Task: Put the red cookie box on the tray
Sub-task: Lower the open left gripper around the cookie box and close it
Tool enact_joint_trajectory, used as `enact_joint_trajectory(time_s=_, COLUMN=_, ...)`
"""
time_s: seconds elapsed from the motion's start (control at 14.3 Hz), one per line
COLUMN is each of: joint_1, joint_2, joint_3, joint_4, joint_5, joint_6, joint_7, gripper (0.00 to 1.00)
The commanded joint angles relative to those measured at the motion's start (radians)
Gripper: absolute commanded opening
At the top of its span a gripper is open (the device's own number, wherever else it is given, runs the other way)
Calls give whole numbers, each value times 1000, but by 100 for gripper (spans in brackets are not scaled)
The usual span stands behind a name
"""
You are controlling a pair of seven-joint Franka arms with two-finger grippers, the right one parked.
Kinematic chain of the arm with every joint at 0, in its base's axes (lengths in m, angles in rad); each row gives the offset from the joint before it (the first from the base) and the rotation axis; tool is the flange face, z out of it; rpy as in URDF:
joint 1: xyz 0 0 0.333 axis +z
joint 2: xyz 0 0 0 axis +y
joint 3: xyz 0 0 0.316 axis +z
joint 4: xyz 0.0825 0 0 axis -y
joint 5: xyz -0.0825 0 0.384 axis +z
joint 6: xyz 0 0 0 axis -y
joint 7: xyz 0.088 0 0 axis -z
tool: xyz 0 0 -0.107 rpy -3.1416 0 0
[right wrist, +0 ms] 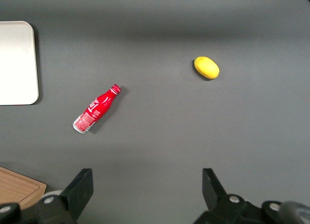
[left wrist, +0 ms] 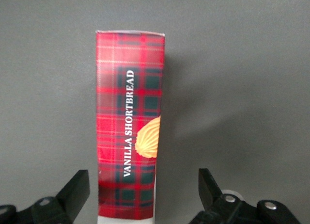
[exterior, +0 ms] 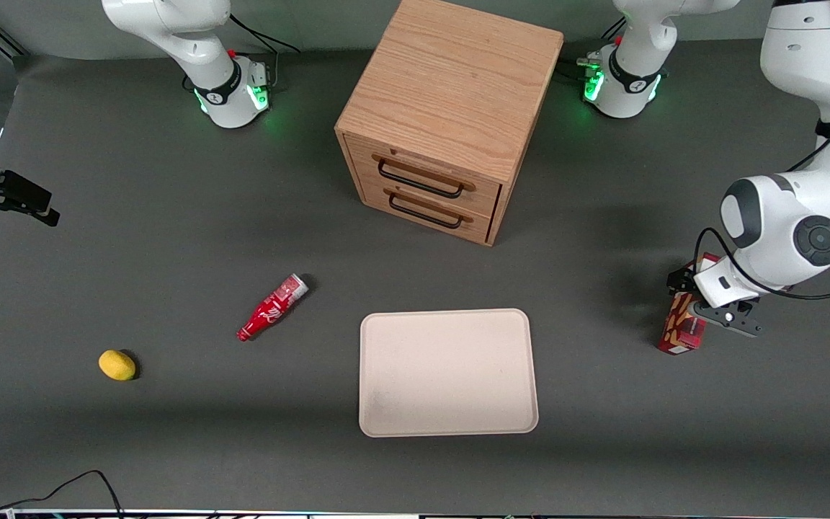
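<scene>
Your gripper [exterior: 712,312] sits low over the red cookie box [exterior: 681,328], toward the working arm's end of the table [exterior: 170,238]. In the wrist view its fingers [left wrist: 75,190] stand wide apart, one on each side of the box [left wrist: 130,132], with bare table showing between each fingertip and the cardboard; nothing is clamped. From that camera the box runs lengthwise away from the gripper, its plaid face up, with the words "VANILLA SHORTBREAD" and a cookie picture readable. From the front the arm's wrist covers the box's middle, so you see only its nearer part and a bit of its farther end.

The box lies well apart from the tray [exterior: 448,373], with an open strip of dark grey table between them. The tray rests flat, closer to the table's front edge than the wooden drawer cabinet [exterior: 444,115], which stands near the middle with both drawers shut. There is open table between the cabinet's front and the tray's rim.

Toward the parked arm's end, a red soda bottle [exterior: 272,307] lies on its side, just off the tray's corner, and a yellow lemon [exterior: 117,365] sits farther out. The table is a matte, uniform dark grey mat. A black cable [exterior: 62,490] curls at its front edge.
</scene>
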Motion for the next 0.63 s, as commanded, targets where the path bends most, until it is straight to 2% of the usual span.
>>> enact_joint_trajectory(time_s=0.0, joint_1=-10, joint_2=-2, joint_3=9, joint_4=-21, joint_5=-13, joint_6=31, joint_7=19, gripper=99)
enact_joint_trajectory(time_s=0.14, joint_1=-12, joint_2=1, joint_3=9, joint_4=-21, joint_5=-13, joint_6=34, joint_7=19, gripper=95)
enact_joint_trajectory(time_s=0.21, joint_1=-12, joint_2=3, joint_3=9, joint_4=-21, joint_5=-13, joint_6=40, joint_7=25, gripper=88)
enact_joint_trajectory(time_s=0.28, joint_1=-10, joint_2=5, joint_3=9, joint_4=-21, joint_5=-13, joint_6=44, joint_7=41, gripper=72)
enact_joint_trajectory(time_s=0.42, joint_1=-9, joint_2=5, joint_3=9, joint_4=-21, joint_5=-13, joint_6=45, joint_7=61, gripper=21)
enact_joint_trajectory(time_s=0.49, joint_1=-6, joint_2=5, joint_3=7, joint_4=-21, joint_5=-14, joint_6=46, joint_7=61, gripper=5)
enact_joint_trajectory(time_s=0.56, joint_1=-1, joint_2=6, joint_3=7, joint_4=-21, joint_5=-16, joint_6=46, joint_7=62, gripper=0)
